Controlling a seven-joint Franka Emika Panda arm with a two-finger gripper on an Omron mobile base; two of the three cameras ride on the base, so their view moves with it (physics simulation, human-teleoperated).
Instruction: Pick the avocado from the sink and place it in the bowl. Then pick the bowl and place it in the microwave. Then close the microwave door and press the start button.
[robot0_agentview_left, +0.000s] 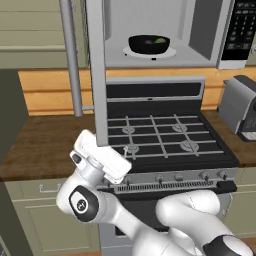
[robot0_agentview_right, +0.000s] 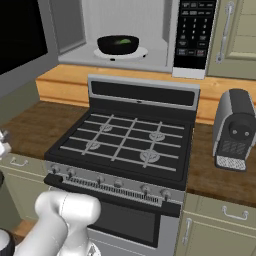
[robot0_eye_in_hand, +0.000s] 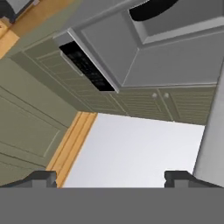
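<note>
Bowl (robot0_agentview_left: 149, 44) sits on the turntable inside the microwave (robot0_agentview_left: 210, 35), top centre of the left base view, with the avocado (robot0_agentview_left: 159, 40) in it as a green patch at its right rim. Microwave door (robot0_agentview_left: 97, 75) stands open, edge-on, left of the cavity above the stove (robot0_agentview_left: 165, 137). Gripper (robot0_eye_in_hand: 111, 177) at the bottom of the hand view: tips set wide apart, nothing between them; probably pointed up past the microwave's open front.
</note>
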